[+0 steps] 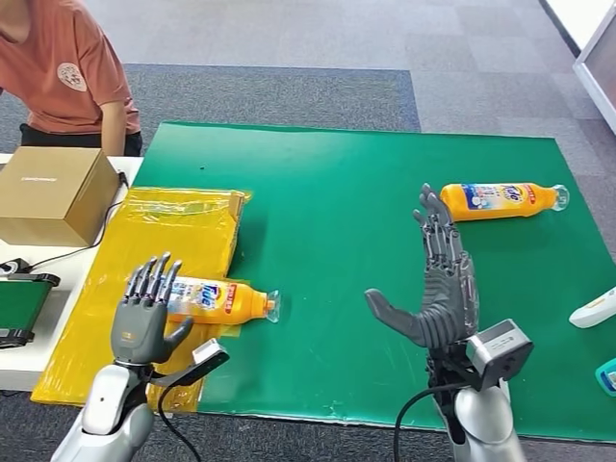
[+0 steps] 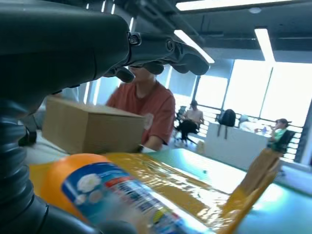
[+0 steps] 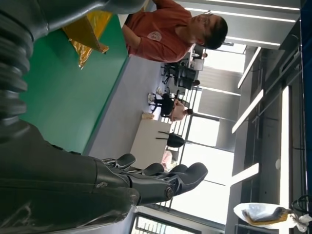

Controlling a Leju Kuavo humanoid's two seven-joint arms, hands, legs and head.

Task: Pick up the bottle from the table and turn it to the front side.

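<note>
My left hand (image 1: 145, 313) is raised over the near edge of the table, fingers spread and holding nothing. Just beyond it lies the bottle (image 1: 218, 299), orange, on its side on the yellow plastic sheet (image 1: 166, 236), clear cap pointing away toward my right. From the wrist camera the bottle's blue-and-white label (image 2: 121, 195) sits right under my palm, close but, as far as I can judge, not yet touched. Further out past the yellow sheet stands a cardboard box (image 1: 54, 192), and behind it a person in an orange shirt (image 1: 62, 63) at the table's far corner.

My right hand (image 1: 439, 289) is upright too, loose and holding nothing, thumb stuck out toward the middle of the green mat (image 1: 327, 192). Beyond its fingertips, near the far side, lies a second orange bottle (image 1: 501, 200) on its side (label showing, cap pointing away from me to the right). Out at my right edge is a white object (image 1: 594, 310) I can't identify.

So where does the job stand? Barely begun, I'd say — nothing is lifted, nothing is turned. The nearest bottle is the likely target; what remains is to lower the left hand, close around its body, raise it and roll it until the front label faces up.
</note>
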